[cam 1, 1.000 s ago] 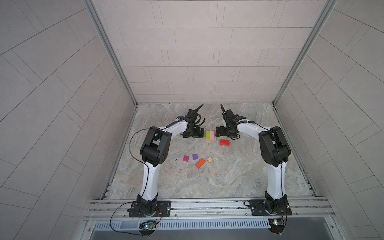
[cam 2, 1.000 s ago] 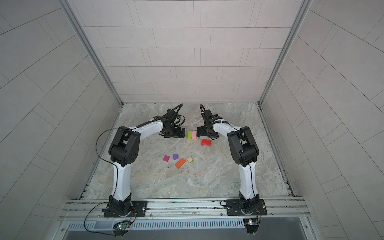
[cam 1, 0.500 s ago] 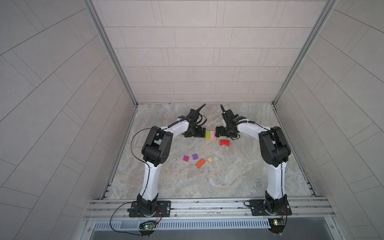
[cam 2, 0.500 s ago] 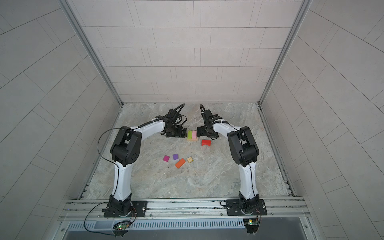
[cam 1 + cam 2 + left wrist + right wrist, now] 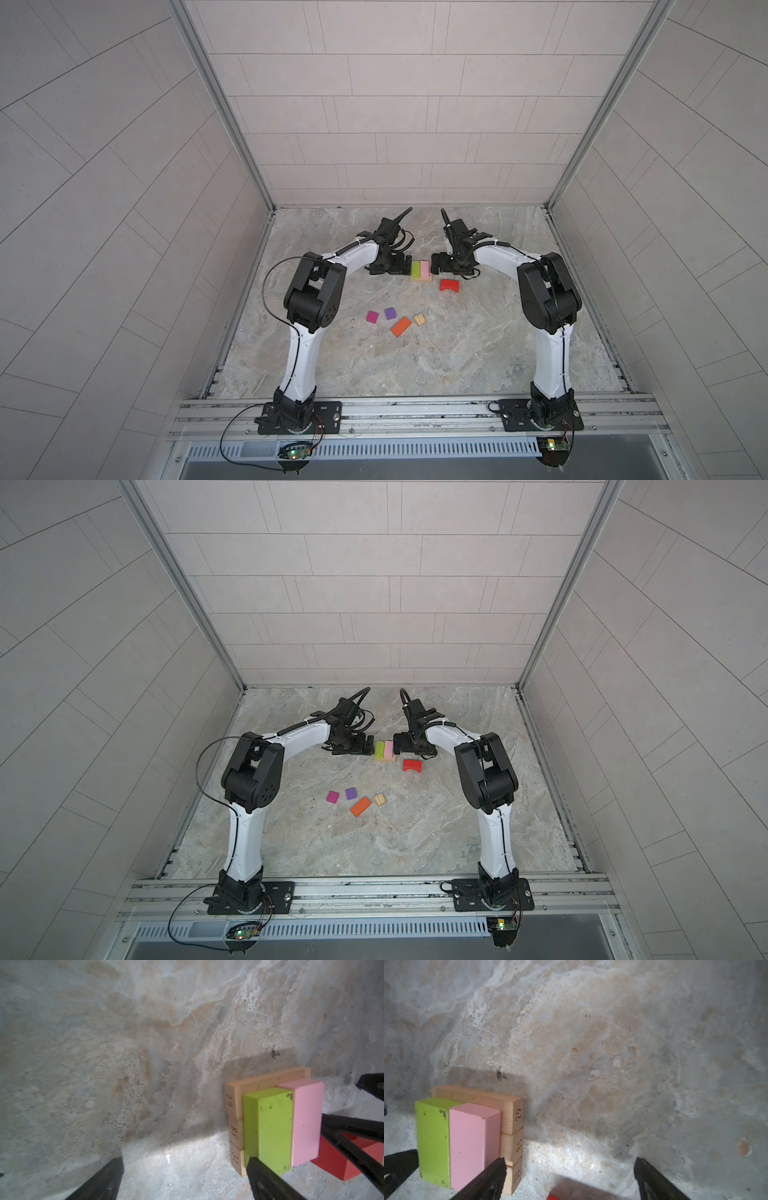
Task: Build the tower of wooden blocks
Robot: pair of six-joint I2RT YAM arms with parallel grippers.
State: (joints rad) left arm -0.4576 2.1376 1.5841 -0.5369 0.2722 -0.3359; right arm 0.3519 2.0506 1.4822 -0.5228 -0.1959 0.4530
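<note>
The tower [image 5: 419, 279] is three tan bars [image 5: 234, 1103] lying side by side, with a green block [image 5: 270, 1126] and a pink block [image 5: 307, 1120] on top. My left gripper [image 5: 401, 266] sits low just left of it, open [image 5: 185, 1160], with only table between its fingers. One fingertip overlaps the green block's near corner. My right gripper [image 5: 438, 264] is just right of the tower, open [image 5: 569, 1160] and holding nothing. The pink block [image 5: 467, 1142] lies outside its finger. A red arch [image 5: 449, 285] lies in front of the right gripper.
Loose in the middle of the marbled table lie a magenta cube [image 5: 372, 317], a purple cube [image 5: 390, 313], an orange rectangle [image 5: 400, 326] and a ridged tan piece [image 5: 419, 320]. Tiled walls close in the back and both sides.
My left gripper has slid a little to the right, closer to the tower's green side. The right arm and all blocks have stayed put.
</note>
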